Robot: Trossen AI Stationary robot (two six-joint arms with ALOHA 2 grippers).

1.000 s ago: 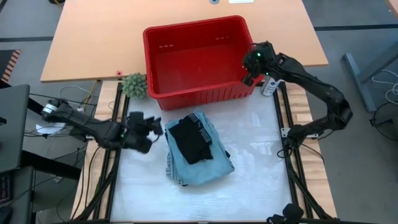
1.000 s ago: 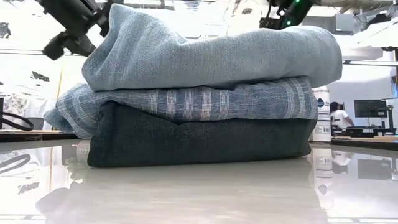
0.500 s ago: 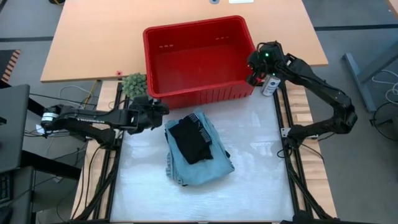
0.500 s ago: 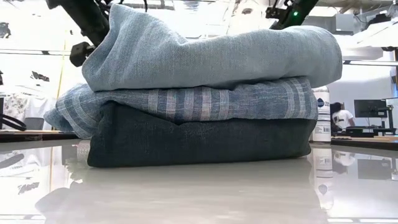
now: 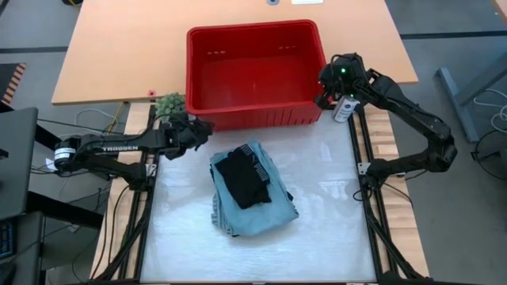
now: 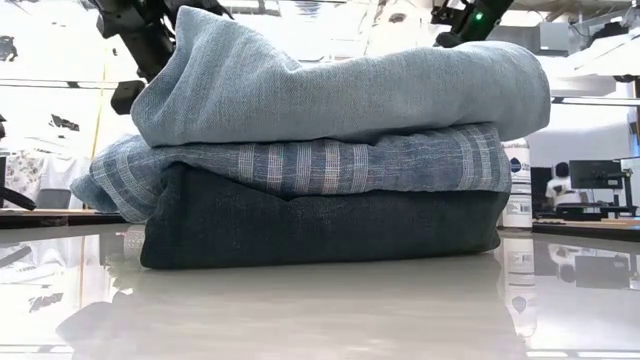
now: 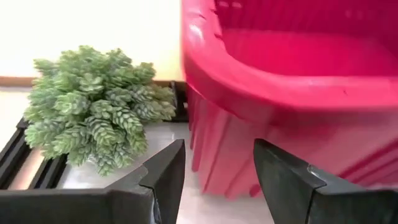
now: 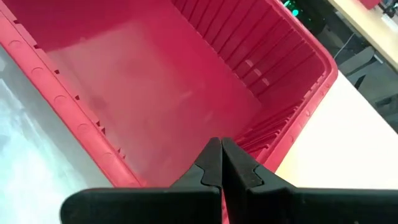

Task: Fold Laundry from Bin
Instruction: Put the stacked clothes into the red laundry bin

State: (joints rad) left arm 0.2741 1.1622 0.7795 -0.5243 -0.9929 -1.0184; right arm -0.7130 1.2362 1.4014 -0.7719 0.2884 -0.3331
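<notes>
The red bin [image 5: 255, 73] sits at the far side of the work mat with nothing in it that I can see, bare red floor from above and from the right wrist view alike. All the laundry I can find is on the white desk [image 5: 333, 214] in 1 folded stack [image 5: 249, 190], near the middle, a little toward the bin.

From table height that stack shows 3 layers: a dark navy piece [image 6: 320, 228] at the bottom, the blue-grey striped cloth [image 6: 300, 165] over it, light blue denim [image 6: 340, 85] above. From overhead a black garment [image 5: 244, 178] lies on the very top. Narrowest at the base, I'd say, so the pile stands uneven.

The left gripper [image 5: 198, 131] is down by the bin's near-left corner, next to the small green plant [image 5: 170, 105]. Its fingers [image 7: 165, 174] stand parted with nothing between them, and the wrist camera looks through the gap at the bin's wall and the plant [image 7: 93, 112], so it's aimed at the bin, not the clothes.

The right gripper [image 5: 326, 96] is at the bin's right wall, just beside a white bottle [image 5: 342, 109]. Its fingers [image 8: 211, 165] are pressed together and empty, pointing across the rim into the bin.

My read: the folding looks finished, and with 2 arms flanking an emptied bin, they may be handling the bin itself.
</notes>
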